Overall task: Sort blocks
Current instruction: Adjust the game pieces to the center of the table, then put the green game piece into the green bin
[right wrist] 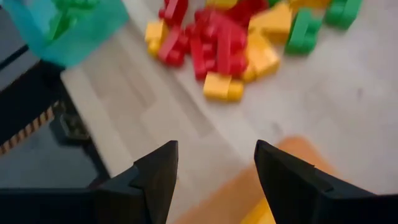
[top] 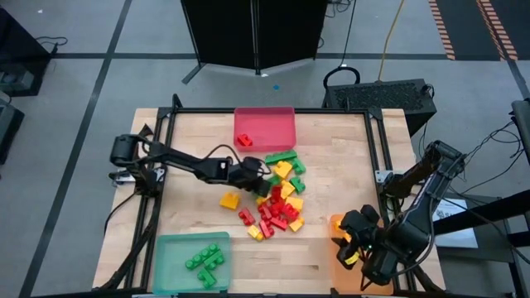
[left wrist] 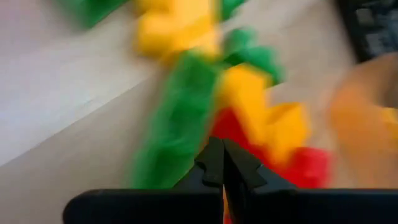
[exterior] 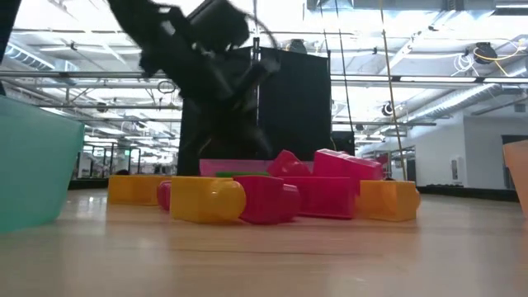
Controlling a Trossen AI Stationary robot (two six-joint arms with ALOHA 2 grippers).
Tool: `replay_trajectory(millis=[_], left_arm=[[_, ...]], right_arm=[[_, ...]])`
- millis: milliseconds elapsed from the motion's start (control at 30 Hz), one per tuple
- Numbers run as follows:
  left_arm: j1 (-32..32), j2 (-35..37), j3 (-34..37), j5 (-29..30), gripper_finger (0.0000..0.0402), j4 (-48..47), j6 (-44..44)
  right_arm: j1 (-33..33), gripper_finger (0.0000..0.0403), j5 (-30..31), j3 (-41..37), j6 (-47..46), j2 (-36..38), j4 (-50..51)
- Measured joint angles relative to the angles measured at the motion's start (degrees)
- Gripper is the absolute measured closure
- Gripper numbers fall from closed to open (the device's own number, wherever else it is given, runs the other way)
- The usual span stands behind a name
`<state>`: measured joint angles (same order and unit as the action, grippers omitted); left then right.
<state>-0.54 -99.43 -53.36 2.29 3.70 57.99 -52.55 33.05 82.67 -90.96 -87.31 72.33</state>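
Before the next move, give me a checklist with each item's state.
1. Right gripper holding a yellow block: ok.
2. Right gripper over orange tray: ok.
3. Left gripper at the pile: ok.
4. Left gripper fingers shut, nothing seen between them: ok.
5. Green blocks in green tray: ok.
6. Red block in red tray: ok.

Three trays sit on the tabletop (top: 331,132): a red tray (top: 277,120) at upper centre holding one red block (top: 244,139), a green tray (top: 170,257) at lower left holding several green blocks (top: 205,263), and an orange tray (top: 336,223) at lower right. The central pile (top: 277,199) mixes red, green and yellow blocks, too overlapped to count exactly. Two arms.
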Motion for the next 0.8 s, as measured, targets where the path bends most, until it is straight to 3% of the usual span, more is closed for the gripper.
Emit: replay_trajectory(millis=[133,333,633,800], left_arm=[[0.0,2.86,-4.24,-0.79,0.0401,-3.26,-3.58],[0.2,11.44,-9.0,1.3,0.0401,-15.34,-10.62],[0.14,28.95,-9.8,11.0,0.0401,-37.33,-13.81],[-0.28,35.75,-9.78,15.18,0.0401,-50.18,-13.37]], right_arm=[[2.6,0.0195,2.76,0.0,3.54,0.0,-0.04],[9.55,0.0194,3.29,0.0,11.64,0.0,-0.18],[25.65,0.0165,3.29,0.0,32.26,0.0,-5.68],[36.57,0.0147,0.52,0.0,32.89,-0.02,-5.68]])
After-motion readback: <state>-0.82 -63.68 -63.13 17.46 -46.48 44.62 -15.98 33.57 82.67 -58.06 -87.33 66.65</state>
